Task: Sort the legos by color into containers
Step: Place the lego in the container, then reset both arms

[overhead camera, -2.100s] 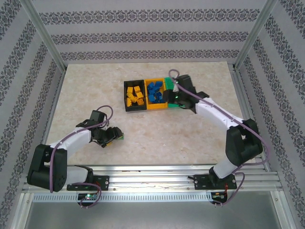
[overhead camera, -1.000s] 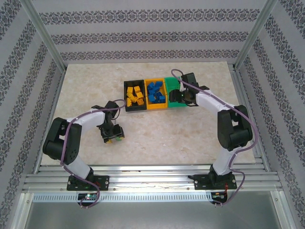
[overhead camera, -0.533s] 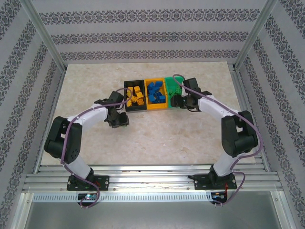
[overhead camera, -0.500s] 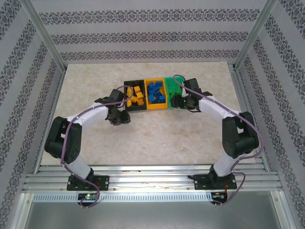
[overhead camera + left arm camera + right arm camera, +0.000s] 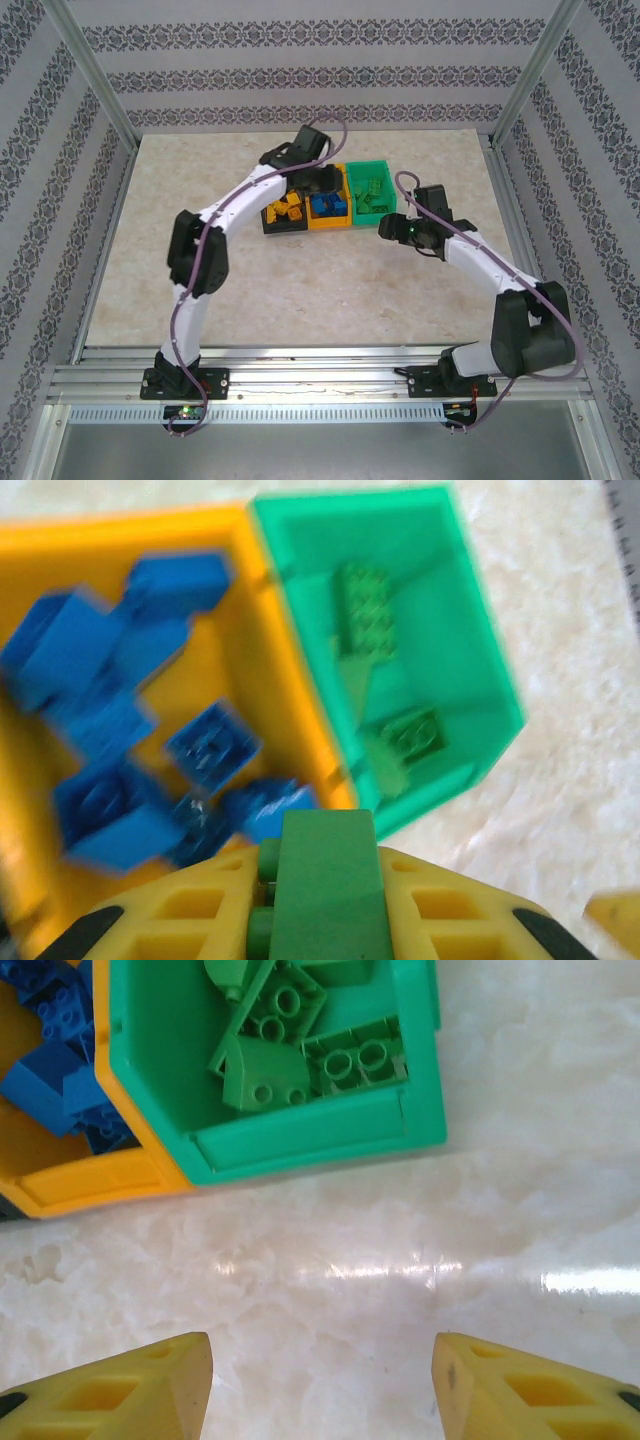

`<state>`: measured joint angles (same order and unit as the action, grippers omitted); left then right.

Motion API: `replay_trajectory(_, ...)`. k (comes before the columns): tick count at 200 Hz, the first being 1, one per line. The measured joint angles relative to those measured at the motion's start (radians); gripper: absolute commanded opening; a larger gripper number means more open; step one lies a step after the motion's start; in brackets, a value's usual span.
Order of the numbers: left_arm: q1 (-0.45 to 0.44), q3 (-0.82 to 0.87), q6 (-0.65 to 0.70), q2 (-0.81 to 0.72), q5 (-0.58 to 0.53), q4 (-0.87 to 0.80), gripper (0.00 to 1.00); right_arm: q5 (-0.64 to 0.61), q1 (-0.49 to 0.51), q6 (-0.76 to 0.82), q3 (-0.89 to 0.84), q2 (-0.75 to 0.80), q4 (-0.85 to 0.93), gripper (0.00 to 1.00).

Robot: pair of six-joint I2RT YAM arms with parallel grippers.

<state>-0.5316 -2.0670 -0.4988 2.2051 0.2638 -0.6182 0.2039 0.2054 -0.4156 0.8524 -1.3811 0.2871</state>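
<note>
My left gripper (image 5: 322, 185) hangs over the orange bin (image 5: 262, 650), close to the green bin (image 5: 480, 630). It is shut on a green lego (image 5: 328, 875), pinched between the yellow fingers (image 5: 175, 920). Blue legos (image 5: 110, 790) lie in the orange bin and green legos (image 5: 365, 605) in the green bin. The black bin (image 5: 283, 229) holds yellow-orange legos (image 5: 285, 208). My right gripper (image 5: 322, 1355) stands open over bare table, just in front of the green bin (image 5: 300, 1135), with nothing between its fingers.
The three bins stand side by side at the table's back middle. The left arm (image 5: 240, 200) reaches diagonally across the black bin. Aluminium frame posts (image 5: 95, 80) and patterned walls enclose the marble tabletop (image 5: 330, 280).
The left gripper shut on the green lego at the table's left middle and swung up and right to the bins. The right gripper drew back from the green bin toward the near side.
</note>
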Motion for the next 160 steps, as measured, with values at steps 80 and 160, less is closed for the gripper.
replay_trajectory(80, -0.047, -0.577, 0.000, 0.386, 0.013, -0.093, 0.67, 0.015, -0.004, -0.023, -0.092, 0.116, 0.007, 0.60)
replay_trajectory(160, -0.049, -0.112, 0.041, 0.098, -0.020, 0.031, 0.72, -0.002, -0.047, -0.023, -0.093, 0.175, 0.016, 0.60)
